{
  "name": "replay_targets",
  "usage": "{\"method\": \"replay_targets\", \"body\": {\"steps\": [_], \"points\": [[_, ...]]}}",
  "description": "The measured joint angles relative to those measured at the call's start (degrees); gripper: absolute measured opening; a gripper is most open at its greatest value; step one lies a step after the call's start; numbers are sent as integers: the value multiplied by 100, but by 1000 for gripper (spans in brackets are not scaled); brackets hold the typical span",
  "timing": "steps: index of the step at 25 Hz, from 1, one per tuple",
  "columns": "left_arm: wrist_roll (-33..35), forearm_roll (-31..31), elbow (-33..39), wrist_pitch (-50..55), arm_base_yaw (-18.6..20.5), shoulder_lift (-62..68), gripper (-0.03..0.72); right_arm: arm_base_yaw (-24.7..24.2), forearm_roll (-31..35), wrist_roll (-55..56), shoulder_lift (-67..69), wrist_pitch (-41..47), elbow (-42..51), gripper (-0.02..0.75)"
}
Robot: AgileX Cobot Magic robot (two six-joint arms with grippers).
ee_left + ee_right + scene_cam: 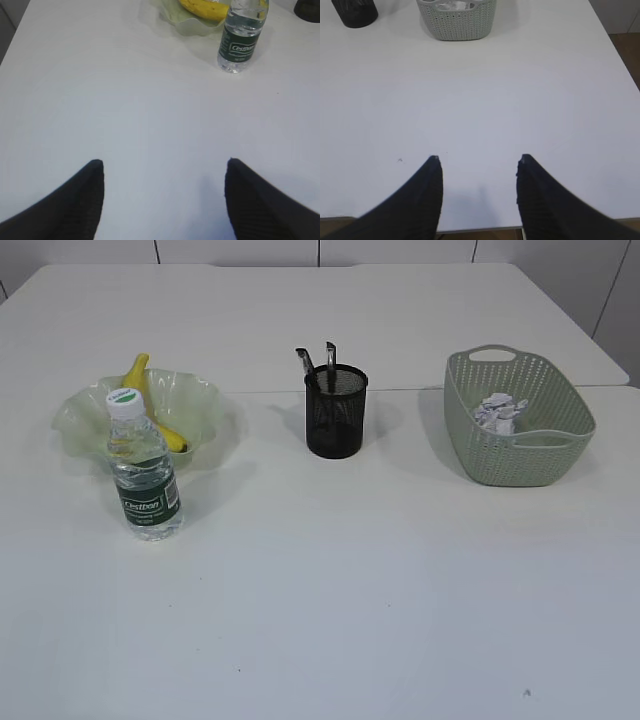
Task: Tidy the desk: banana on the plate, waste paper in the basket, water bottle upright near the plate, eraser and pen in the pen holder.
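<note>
On the white table, item by item:

Banana: lies in the pale green wavy-edged plate at the left of the exterior view; one end sticks up over the far rim, and the middle is hidden behind the bottle's neck.

Water bottle: stands upright, cap on, just in front of the plate and close against its near rim; whether they touch cannot be told. The left wrist view shows the same pair, bottle beside plate with the banana inside.

Pen holder: a black mesh cup, upright near the table's middle. Two dark pen tops lean out above its rim. The eraser cannot be made out through the mesh.

Waste paper: a crumpled white wad lying inside the grey-green woven basket at the right.

Left gripper: spread wide with nothing between its fingers, over bare table, well apart from the bottle and plate.

Right gripper: jaws parted and holding nothing, near the table's front edge, well apart from the basket and the holder.
</note>
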Motion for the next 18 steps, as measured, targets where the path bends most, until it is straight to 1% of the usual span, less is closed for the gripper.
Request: {"method": "replay_targets", "body": {"steps": [8,18], "points": [[0,0,0,0,0,0,536,-466,26,0,-86,0,0,368],[0,0,0,0,0,0,535,-608,25,0,-307,0,0,368]]}}
